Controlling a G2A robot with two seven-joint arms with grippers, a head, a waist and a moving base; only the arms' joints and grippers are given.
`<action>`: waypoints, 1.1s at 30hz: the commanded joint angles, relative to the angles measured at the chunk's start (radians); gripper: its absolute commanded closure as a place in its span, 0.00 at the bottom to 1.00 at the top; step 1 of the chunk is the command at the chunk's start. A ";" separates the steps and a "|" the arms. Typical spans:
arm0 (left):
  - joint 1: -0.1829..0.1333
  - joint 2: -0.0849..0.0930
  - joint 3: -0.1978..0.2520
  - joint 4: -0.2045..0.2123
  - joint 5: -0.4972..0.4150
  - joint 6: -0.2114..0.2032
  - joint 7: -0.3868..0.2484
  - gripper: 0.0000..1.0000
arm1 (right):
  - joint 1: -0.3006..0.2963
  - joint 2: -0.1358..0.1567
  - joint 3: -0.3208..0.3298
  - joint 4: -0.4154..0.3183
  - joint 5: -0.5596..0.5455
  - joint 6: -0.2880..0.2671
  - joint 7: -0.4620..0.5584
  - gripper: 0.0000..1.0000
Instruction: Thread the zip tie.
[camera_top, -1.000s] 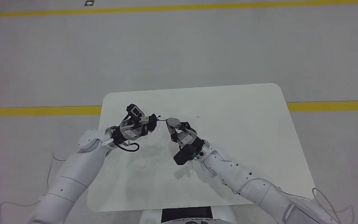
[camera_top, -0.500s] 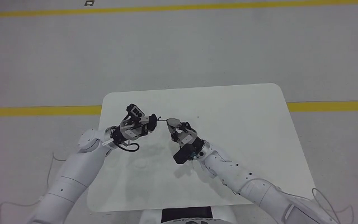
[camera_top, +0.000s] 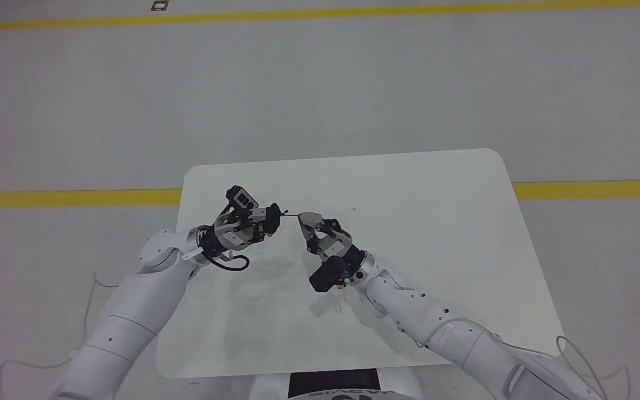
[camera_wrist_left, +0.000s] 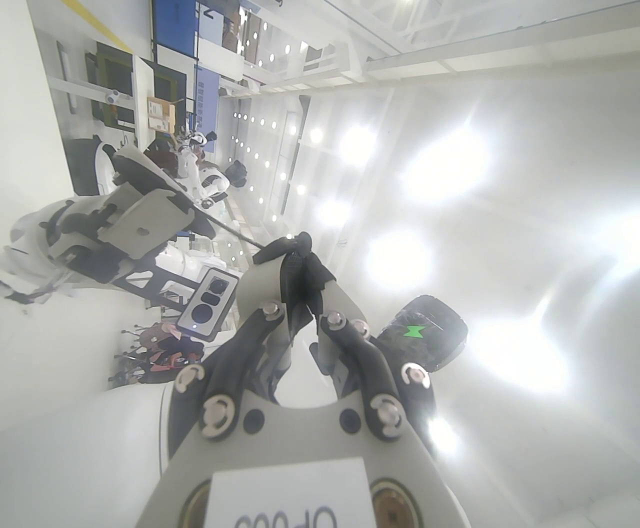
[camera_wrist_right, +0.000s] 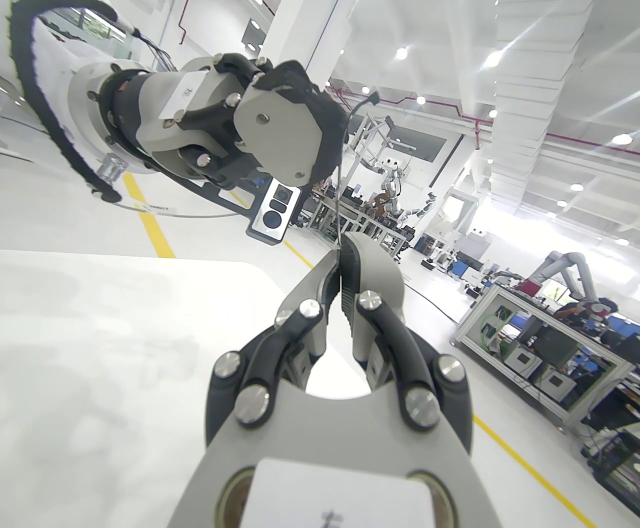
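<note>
Barely any change: left gripper (camera_top: 271, 213) & right gripper (camera_top: 303, 219) both stayed clamped on zip tie (camera_wrist_right: 339, 200), so threading hadn't advanced.

- White label (camera_wrist_left: 285, 492) at the base of the left gripper (camera_wrist_left: 299, 257): dark letters, upside down, cut off, unreadable.
- White sticker (camera_wrist_right: 332, 492) at the base of the right gripper (camera_wrist_right: 341, 257): print cut off, unreadable.

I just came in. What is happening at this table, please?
The robot holds a thin black zip tie in the air above the white table. The left gripper is shut on one part of it and the right gripper is shut on another, their tips close together. Whether the strap is through its head cannot be seen.
</note>
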 joint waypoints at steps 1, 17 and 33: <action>0.000 0.000 0.000 0.000 0.000 0.000 0.000 1.00 | 0.000 -0.001 0.000 0.003 0.000 0.000 0.002 1.00; 0.000 0.000 0.000 0.000 0.000 0.000 0.000 1.00 | -0.005 -0.007 0.003 0.019 0.000 0.000 0.006 1.00; 0.000 0.000 0.000 0.000 0.000 0.000 0.000 1.00 | -0.009 -0.012 0.006 0.031 0.000 0.000 0.012 1.00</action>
